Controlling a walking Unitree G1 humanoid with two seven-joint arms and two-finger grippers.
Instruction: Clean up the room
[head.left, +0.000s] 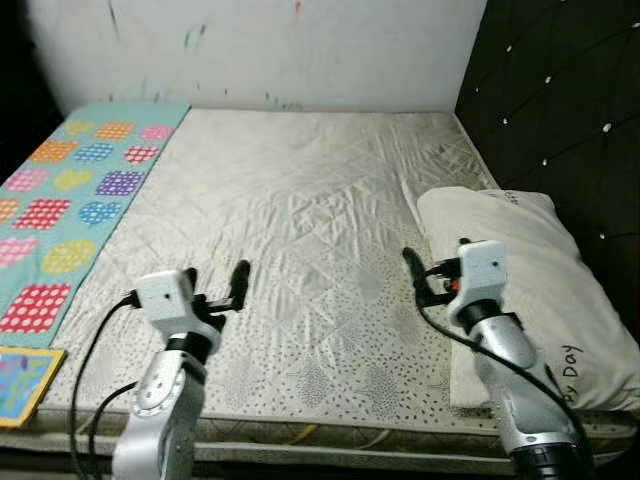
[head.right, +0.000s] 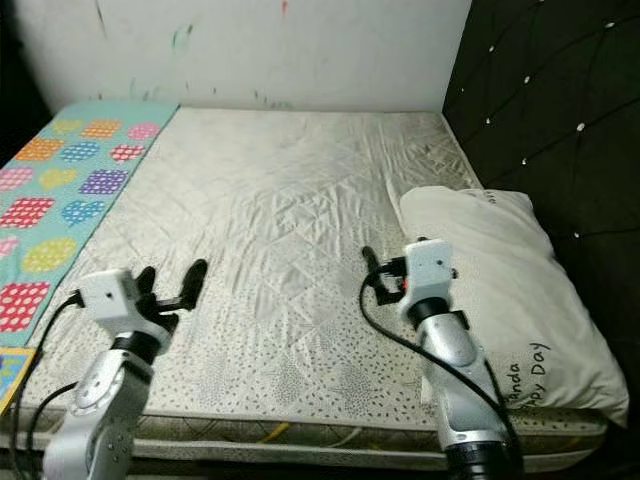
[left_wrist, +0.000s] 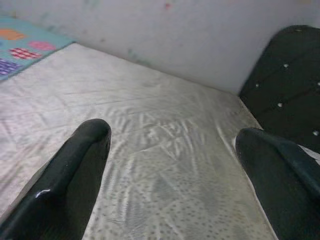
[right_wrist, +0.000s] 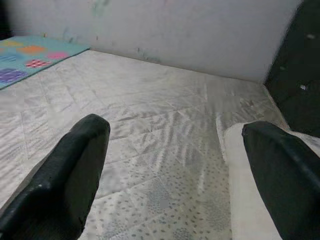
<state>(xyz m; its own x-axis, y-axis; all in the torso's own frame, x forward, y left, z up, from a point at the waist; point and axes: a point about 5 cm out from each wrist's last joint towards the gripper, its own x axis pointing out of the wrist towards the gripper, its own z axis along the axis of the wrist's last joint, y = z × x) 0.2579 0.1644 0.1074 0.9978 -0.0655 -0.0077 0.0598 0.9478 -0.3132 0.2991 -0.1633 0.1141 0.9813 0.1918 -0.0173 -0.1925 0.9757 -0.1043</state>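
A cream quilted mattress (head.left: 300, 190) spreads out in front of me. On its right side lies a white pillow (head.left: 535, 275) with dark lettering near its front corner. My left gripper (head.left: 215, 282) hovers over the mattress's front left part, open and holding nothing. My right gripper (right_wrist: 175, 130) is held over the front right part, just left of the pillow's edge, also open and holding nothing. One of its black fingers (head.left: 411, 264) points toward the middle of the bed.
A teal mat with coloured dotted hearts (head.left: 70, 190) lies along the mattress's left side. A colourful flat square (head.left: 20, 382) sits at the front left corner. A black padded headboard (head.left: 560, 100) rises on the right, and a marked white wall (head.left: 300, 50) closes the back.
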